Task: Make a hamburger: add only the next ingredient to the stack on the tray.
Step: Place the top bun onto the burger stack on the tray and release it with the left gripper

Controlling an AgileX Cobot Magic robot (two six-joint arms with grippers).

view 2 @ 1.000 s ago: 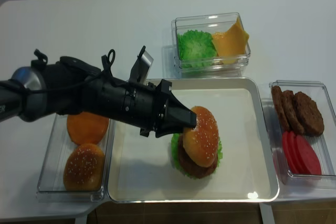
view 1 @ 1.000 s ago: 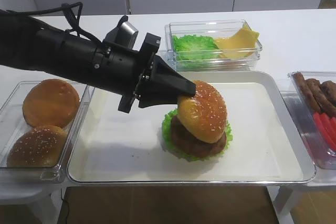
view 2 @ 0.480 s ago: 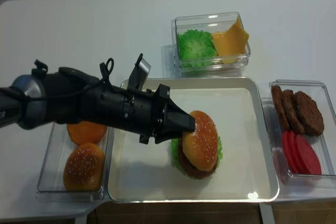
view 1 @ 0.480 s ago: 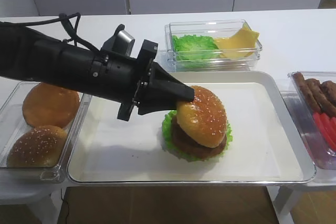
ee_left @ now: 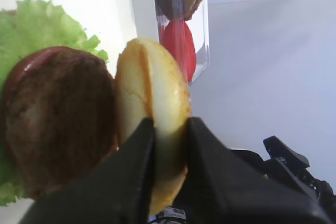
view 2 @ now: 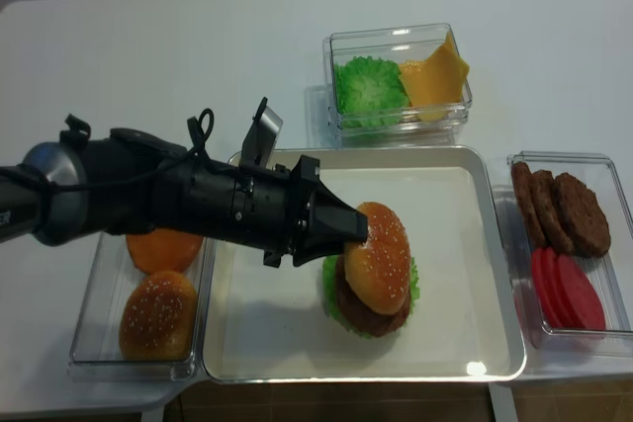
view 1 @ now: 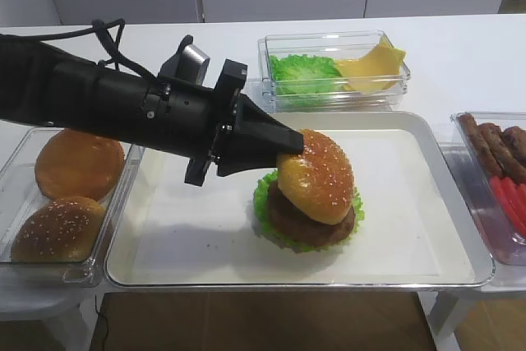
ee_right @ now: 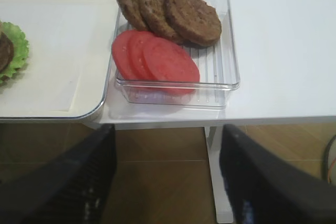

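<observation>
Sesame bun top [view 1: 316, 177] sits pinched at its near edge between my left gripper's [view 1: 289, 152] fingers [ee_left: 137, 177], which press on either side of its rim in the left wrist view. I see it tilted, leaning on the patty [view 1: 311, 220] with its far edge lowest, over the frilly lettuce [view 1: 265, 203]. That stack stands near the middle of the tray [view 1: 457, 228]. My right gripper's [ee_right: 168, 179] fingers are spread wide, holding nothing, beside the table edge below the clear box of patties and tomato slices [ee_right: 157, 59]. Left of the tray, another box [view 1: 20, 178] holds a seedless bun [view 1: 79, 161] and a second sesame bun [view 1: 57, 228].
</observation>
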